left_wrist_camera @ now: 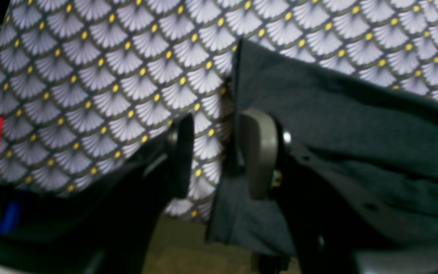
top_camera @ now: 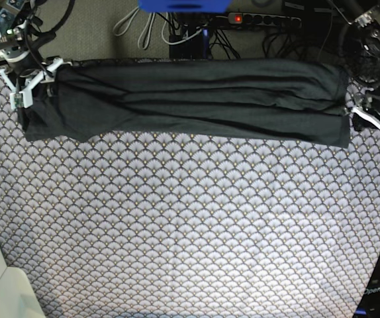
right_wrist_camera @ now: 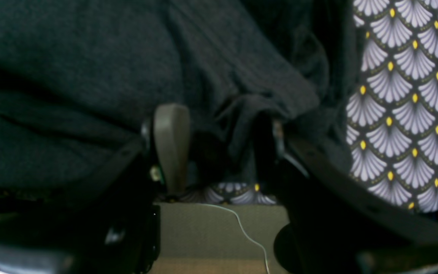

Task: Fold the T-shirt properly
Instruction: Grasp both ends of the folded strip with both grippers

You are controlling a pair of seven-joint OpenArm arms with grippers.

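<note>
- Left fingers (left_wrist_camera: 217, 152) parted, T-shirt (top_camera: 196, 99) edge lying below one, not pinched.
- Right fingers (right_wrist_camera: 219, 148) open around a bunched fold.
- Shirt spans the table (top_camera: 190, 232) far edge; you risk closing on extra layers or dragging it off.

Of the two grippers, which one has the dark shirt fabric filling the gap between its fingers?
The right gripper: folds of the T-shirt fill its gap. The left gripper shows patterned tablecloth there, with fabric only beside one finger.

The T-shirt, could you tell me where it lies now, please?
In the base view the T-shirt stretches as a long band along the far edge of the patterned cloth, between both grippers.
</note>
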